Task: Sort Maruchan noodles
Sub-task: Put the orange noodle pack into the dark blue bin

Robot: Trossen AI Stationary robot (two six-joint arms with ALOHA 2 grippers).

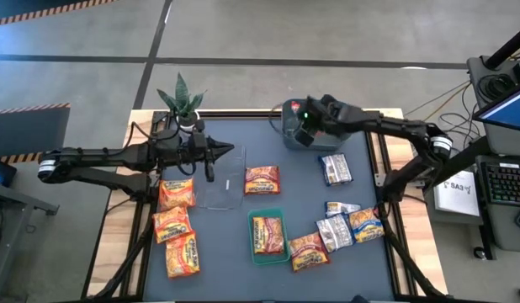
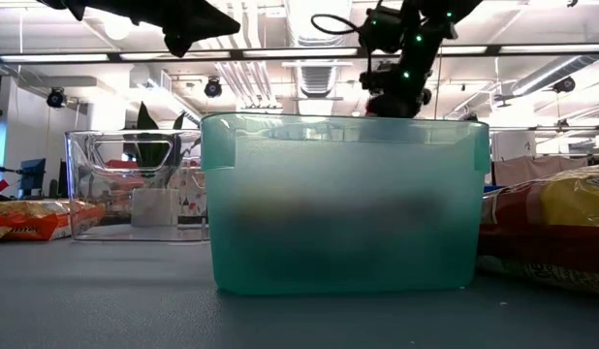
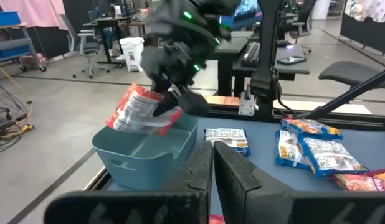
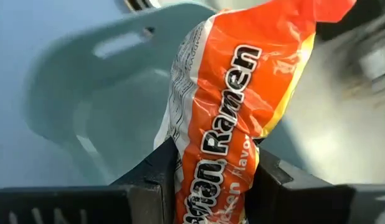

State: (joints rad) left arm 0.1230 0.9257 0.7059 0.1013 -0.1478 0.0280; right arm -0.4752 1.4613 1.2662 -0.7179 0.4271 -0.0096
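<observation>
Your orange packet hangs over the grey-blue bin, pinched in the right gripper. Other packets lie about the table. Your left gripper, fingers closed and empty, hovers by the clear box.

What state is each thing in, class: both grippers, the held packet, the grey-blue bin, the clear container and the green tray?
Right gripper: shut on the orange packet, above the bin.
Orange packet: held, hanging over the bin.
Grey-blue bin: upright, open-topped.
Left gripper: shut, empty, above the clear container.
Clear container: open-topped, no packet visible inside.
Green tray: flat, one packet in it.
</observation>
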